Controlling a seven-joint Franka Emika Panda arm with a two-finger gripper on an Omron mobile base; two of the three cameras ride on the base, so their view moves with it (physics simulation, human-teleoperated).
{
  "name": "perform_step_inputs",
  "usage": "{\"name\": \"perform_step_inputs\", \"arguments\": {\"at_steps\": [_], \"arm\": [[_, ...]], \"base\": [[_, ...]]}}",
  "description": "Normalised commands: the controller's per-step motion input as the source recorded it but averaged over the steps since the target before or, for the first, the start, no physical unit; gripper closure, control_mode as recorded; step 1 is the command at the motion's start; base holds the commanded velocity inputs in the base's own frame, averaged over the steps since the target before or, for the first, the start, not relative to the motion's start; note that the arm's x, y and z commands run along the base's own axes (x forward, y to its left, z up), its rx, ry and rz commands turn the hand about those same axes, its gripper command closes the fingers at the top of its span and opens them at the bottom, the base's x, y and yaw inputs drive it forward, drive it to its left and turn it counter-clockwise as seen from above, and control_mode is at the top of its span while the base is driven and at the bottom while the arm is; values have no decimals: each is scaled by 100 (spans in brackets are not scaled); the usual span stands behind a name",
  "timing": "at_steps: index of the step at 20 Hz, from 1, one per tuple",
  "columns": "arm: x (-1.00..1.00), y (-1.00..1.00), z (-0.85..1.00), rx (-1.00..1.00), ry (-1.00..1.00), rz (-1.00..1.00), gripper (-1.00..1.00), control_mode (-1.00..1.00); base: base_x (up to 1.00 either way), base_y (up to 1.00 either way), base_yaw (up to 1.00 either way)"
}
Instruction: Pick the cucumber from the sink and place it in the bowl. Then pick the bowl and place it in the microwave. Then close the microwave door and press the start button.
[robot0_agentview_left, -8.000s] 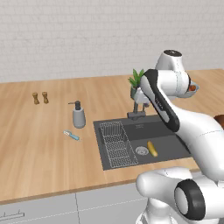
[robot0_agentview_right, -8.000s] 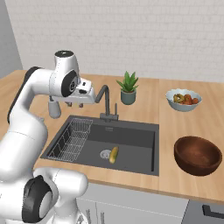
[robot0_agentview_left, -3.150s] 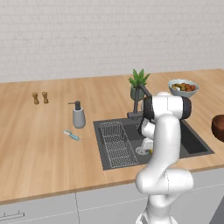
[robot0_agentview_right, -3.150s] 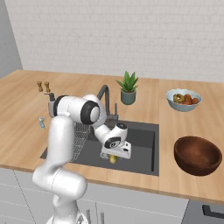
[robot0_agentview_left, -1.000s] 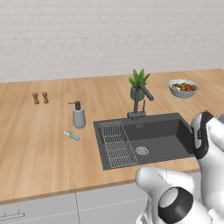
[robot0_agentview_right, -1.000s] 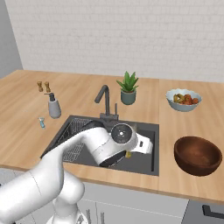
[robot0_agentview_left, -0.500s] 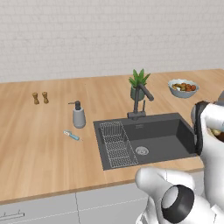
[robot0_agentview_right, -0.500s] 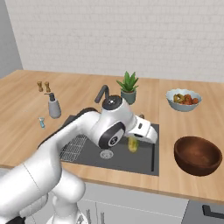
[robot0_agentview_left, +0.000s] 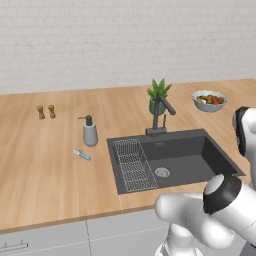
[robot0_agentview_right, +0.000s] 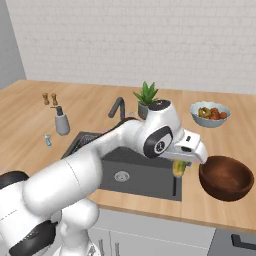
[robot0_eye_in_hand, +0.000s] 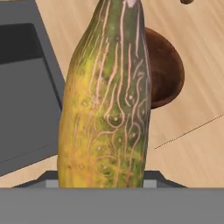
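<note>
**Cucumber lifted out of sink, carried toward bowl**

Since half a second ago the arm has swung further right: the gripper (robot0_agentview_right: 180, 167) now hangs over the sink's right rim rather than over the basin, closer to the bowl (robot0_agentview_right: 226, 178). Eight seconds back the cucumber (robot0_agentview_right: 178, 168) lay on the sink floor near the drain; that spot is now bare.

Gripper clamped on the cucumber. In the hand view the cucumber (robot0_eye_in_hand: 107, 100) stands up between the fingers, long axis running across the gripper's line of sight, yellow at the near end and greening toward the far tip. In the right base view it hangs roughly level below the hand, just above the counter strip between sink (robot0_agentview_right: 145, 178) and bowl.

Surroundings:
- Bowl on the counter right of the sink, near the front edge; in the hand view its brown rim (robot0_eye_in_hand: 165, 72) shows partly behind the cucumber.
- Fruit bowl (robot0_agentview_right: 209, 114) further back, toward the right back of the counter.
- Potted plant (robot0_agentview_left: 158, 96) and tap (robot0_agentview_left: 160, 114) behind the sink's back edge.
- Wire rack (robot0_agentview_left: 132, 163) in the sink's left part; drain (robot0_agentview_left: 162, 172) mid-basin.
- Soap dispenser (robot0_agentview_left: 89, 132), a small blue item (robot0_agentview_left: 82, 155), two shakers (robot0_agentview_left: 45, 111) left of the sink, well apart from the hand.

Nothing stands between gripper and bowl.
</note>
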Motion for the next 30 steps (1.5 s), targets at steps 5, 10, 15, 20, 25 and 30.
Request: {"name": "perform_step_inputs", "arguments": {"at_steps": [5, 10, 15, 20, 25, 30], "arm": [[4, -79, 1, 13, 5, 0, 100, -100], [29, -56, 0, 16, 0, 0, 100, -100], [33, -39, -2, 10, 5, 0, 100, -100], [32, -16, -25, 1, 0, 0, 100, -100], [30, -25, -29, 0, 0, 0, 100, -100], [9, -14, -29, 0, 0, 0, 100, -100]], "base": [[0, 0, 0], [0, 0, 0], [0, 0, 0], [0, 0, 0], [0, 0, 0], [0, 0, 0]]}}
